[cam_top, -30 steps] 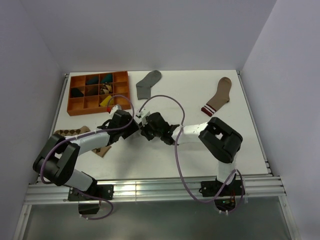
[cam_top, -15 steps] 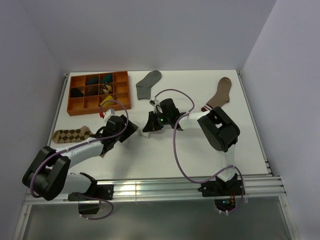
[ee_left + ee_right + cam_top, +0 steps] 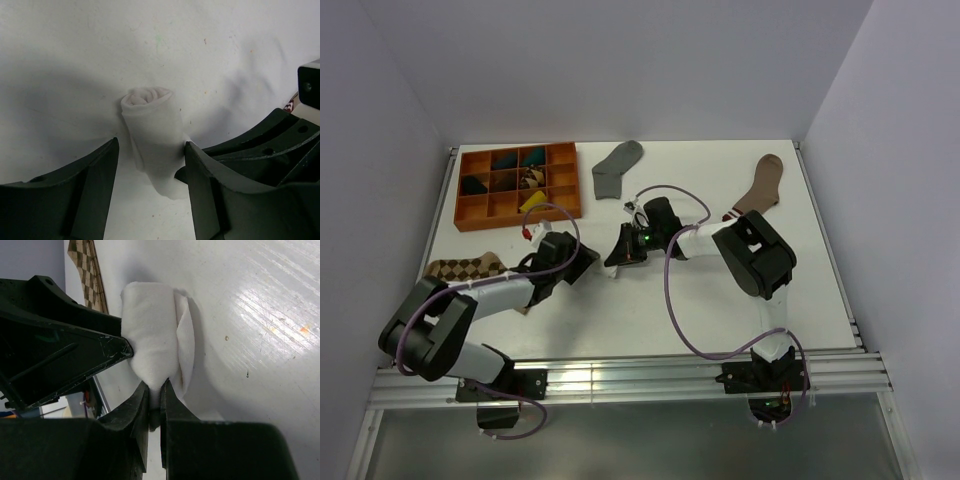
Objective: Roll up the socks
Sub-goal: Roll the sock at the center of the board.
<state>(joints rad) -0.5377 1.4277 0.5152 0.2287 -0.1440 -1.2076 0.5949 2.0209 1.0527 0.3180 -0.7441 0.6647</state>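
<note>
Item: white sock (image 3: 150, 131), rolled, on the table (image 3: 720, 290) between my two arms.
Location: left of the table's centre, lying on its side, the spiral end turned away from my left wrist. My left fingers (image 3: 197, 172) stand apart and straddle the roll, one on each flank (the right-hand one looks to touch the fabric; the other sits just beside it), holding nothing. My right fingers (image 3: 169, 407) are pinched almost together on the roll's near end, a fold of white cloth caught in the slit between them. Also on the table: grey sock (image 3: 618, 166) flat near the far edge, well apart; orange tray (image 3: 470, 218) at the far left; diamond-patterned sock (image 3: 460, 269) under my left arm.
</note>
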